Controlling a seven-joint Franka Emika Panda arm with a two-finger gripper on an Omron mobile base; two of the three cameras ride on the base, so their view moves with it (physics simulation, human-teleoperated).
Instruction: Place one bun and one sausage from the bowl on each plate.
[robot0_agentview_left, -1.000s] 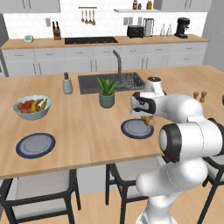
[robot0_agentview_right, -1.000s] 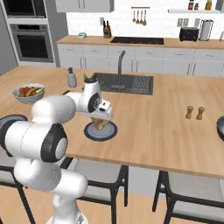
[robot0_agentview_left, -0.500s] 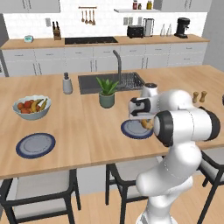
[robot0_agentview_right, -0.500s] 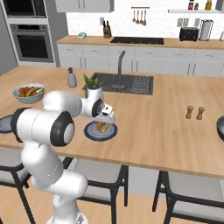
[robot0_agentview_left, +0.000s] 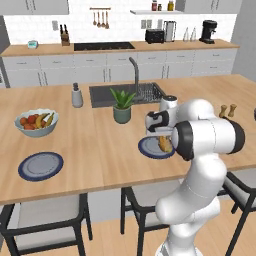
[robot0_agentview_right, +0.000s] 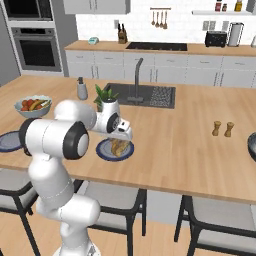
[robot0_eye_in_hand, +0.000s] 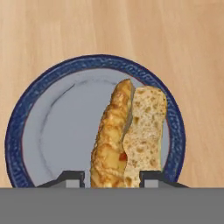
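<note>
Hand view: bun (robot0_eye_in_hand: 127, 135) on plate (robot0_eye_in_hand: 48, 131).
Gripper (robot0_eye_in_hand: 111, 177) fingertips flank bun's 6 o'clock end; grip state cannot be determined.

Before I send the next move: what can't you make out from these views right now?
- Bun on the plate: hand view, lower end hidden behind the gripper body.
- Gripper grip on the bun: tips barely show.
- Bowl: right base view, cut by the right edge, contents hidden.
- Any sausage: none can be made out.
</note>
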